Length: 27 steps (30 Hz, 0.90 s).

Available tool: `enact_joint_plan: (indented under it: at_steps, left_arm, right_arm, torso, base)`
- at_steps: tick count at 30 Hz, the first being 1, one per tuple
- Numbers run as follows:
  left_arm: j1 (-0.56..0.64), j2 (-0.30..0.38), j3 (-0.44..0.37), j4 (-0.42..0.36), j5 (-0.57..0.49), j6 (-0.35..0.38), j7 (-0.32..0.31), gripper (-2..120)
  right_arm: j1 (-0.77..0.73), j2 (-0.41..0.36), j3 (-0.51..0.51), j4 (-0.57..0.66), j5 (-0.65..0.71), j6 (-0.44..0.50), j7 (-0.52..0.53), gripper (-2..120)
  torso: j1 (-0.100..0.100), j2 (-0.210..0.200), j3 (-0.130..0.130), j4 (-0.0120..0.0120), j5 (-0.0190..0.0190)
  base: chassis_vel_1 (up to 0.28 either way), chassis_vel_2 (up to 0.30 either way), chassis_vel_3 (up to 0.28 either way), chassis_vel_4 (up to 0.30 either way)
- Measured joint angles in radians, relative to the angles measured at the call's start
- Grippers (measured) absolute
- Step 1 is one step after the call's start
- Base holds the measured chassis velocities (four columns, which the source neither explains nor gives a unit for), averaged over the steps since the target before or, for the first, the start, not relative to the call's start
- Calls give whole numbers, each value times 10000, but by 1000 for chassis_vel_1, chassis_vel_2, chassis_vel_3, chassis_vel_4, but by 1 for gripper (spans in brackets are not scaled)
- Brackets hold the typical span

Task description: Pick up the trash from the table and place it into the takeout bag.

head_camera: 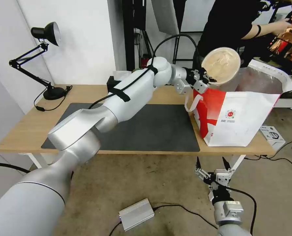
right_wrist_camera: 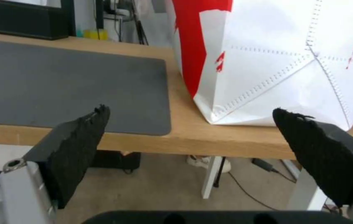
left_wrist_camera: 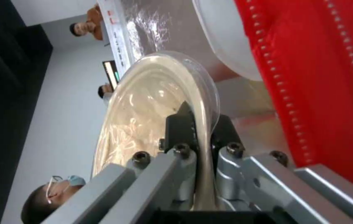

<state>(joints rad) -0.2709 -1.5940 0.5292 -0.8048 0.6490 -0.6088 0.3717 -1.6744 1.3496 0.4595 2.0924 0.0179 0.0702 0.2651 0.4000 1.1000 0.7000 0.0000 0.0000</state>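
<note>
My left gripper [head_camera: 208, 78] is shut on the rim of a beige pulp bowl [head_camera: 222, 65], holding it tilted on edge above the open mouth of the takeout bag [head_camera: 241, 121]. Seen from the left wrist, the bowl [left_wrist_camera: 151, 105] is pinched between the black fingers [left_wrist_camera: 181, 124], with the bag's red panel [left_wrist_camera: 321, 81] and foil lining close beside it. The white-and-red bag stands at the right end of the table [head_camera: 24, 131]. My right gripper [head_camera: 213, 161] hangs open in front of the table's front edge; from the right wrist its fingers [right_wrist_camera: 81, 137] face the bag [right_wrist_camera: 284, 62].
A dark grey mat [head_camera: 152, 131] covers the table's middle. A black desk lamp [head_camera: 44, 36] stands at the back left, a black tissue box [head_camera: 114, 82] behind my left arm. A small box [head_camera: 272, 134] lies right of the bag. A silver unit [head_camera: 136, 213] and cables lie on the floor.
</note>
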Motion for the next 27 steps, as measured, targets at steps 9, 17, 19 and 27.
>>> enact_joint_plan:
  at_steps: [9,17,19,27]
  left_arm:
    - [-81,1,78,-114,-139,36,-172,3]
    - [-178,3,313,-264,-459,133,-296,32]
    - [-210,4,385,-313,-570,191,-308,41]
    - [-262,4,596,-425,-856,267,-328,67]
  right_arm:
    - [0,33,-45,48,-12,-22,0,100]
    - [4,52,-149,103,-47,-46,0,100]
    - [5,54,-157,118,-51,-48,1,100]
    - [8,62,-167,153,-55,-52,3,100]
  torso:
    - [0,0,0,0,0]
    - [0,0,0,0,0]
    - [0,0,0,0,0]
    - [0,0,0,0,0]
  base:
    - [0,0,0,0]
    - [0,0,0,0]
    - [0,0,0,0]
    - [0,0,0,0]
